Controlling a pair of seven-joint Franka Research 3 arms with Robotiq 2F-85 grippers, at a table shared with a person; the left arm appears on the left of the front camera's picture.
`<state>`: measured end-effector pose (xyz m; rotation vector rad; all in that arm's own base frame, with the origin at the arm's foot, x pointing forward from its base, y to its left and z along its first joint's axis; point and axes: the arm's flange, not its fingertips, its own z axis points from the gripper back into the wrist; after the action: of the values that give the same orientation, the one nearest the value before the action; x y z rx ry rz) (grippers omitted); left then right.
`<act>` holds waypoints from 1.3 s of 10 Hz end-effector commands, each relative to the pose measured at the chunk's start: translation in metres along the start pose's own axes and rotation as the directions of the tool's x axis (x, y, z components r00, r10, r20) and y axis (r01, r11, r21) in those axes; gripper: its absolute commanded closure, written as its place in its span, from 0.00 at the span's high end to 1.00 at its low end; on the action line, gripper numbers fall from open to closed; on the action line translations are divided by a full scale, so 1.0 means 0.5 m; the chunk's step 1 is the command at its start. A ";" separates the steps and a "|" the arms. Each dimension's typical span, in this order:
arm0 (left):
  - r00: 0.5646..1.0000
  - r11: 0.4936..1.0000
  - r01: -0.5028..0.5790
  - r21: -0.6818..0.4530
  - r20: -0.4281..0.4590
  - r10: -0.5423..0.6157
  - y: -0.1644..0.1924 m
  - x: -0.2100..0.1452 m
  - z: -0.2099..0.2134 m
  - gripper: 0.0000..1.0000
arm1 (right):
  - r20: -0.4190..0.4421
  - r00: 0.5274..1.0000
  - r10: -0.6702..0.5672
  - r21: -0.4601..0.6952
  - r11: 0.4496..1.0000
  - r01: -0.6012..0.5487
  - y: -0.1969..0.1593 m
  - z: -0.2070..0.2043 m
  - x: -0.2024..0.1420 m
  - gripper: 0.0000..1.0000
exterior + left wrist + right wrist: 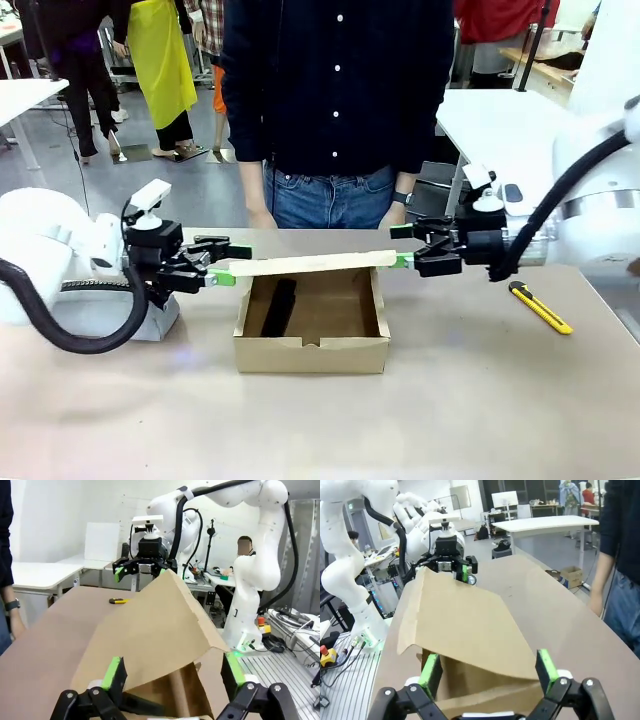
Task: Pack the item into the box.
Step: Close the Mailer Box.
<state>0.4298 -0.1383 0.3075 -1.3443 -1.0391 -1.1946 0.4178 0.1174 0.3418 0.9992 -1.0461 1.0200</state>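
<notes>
stapler [279, 305] in box [310, 356] | flap [310, 264] (level) between left gripper [232, 263], right gripper [403, 247] | jaws apart

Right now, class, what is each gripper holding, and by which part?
Nothing is clamped. The left gripper and right gripper both stand open; the flap lid of the brown cardboard box lies between their fingers, one end in each.
</notes>
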 end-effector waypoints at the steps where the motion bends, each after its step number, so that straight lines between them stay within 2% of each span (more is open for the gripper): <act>1: 0.998 0.996 0.069 0.048 0.012 -0.070 -0.041 0.014 0.030 1.00 | -0.040 0.999 0.024 0.006 1.000 -0.024 0.034 0.051 -0.017 1.00; 2: 0.998 0.989 0.035 0.146 0.053 -0.043 -0.048 0.023 0.053 1.00 | -0.065 0.996 -0.054 -0.074 0.996 0.049 0.042 0.085 -0.030 1.00; 3: 0.995 0.978 0.030 0.206 0.092 -0.050 -0.060 0.030 0.067 1.00 | -0.006 0.998 -0.060 -0.099 0.993 0.059 0.050 0.109 -0.036 1.00; 4: 0.989 0.978 0.058 0.201 0.123 -0.084 -0.069 0.036 0.063 1.00 | 0.043 0.999 -0.031 -0.082 0.996 0.034 0.056 0.115 -0.035 1.00; 6: 0.991 0.981 0.081 0.176 0.087 -0.098 -0.051 0.037 0.019 1.00 | -0.020 0.999 -0.033 -0.047 0.998 0.032 0.027 0.062 -0.021 1.00; 9: 0.992 0.980 0.122 0.160 -0.046 -0.116 -0.002 0.019 -0.064 1.00 | -0.134 0.991 -0.023 0.057 0.998 0.031 -0.031 -0.058 -0.015 1.00; 10: 0.989 0.986 0.118 0.117 -0.107 -0.105 0.009 0.011 -0.086 1.00 | -0.171 0.985 -0.002 0.086 0.996 0.017 -0.044 -0.098 -0.016 1.00; 11: 0.984 0.990 0.094 0.108 -0.159 -0.076 0.014 0.003 -0.100 1.00 | -0.167 0.986 0.017 0.124 0.992 0.003 -0.051 -0.121 -0.018 1.00; 13: 0.978 0.992 0.089 0.085 -0.198 -0.071 0.024 -0.017 -0.115 1.00 | -0.243 0.968 0.059 0.159 0.987 -0.020 -0.057 -0.155 -0.029 1.00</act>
<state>0.4298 -0.1963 0.2970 -1.1061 -1.0285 -1.2753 0.4505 0.1823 0.3076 0.9922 -0.8433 1.2094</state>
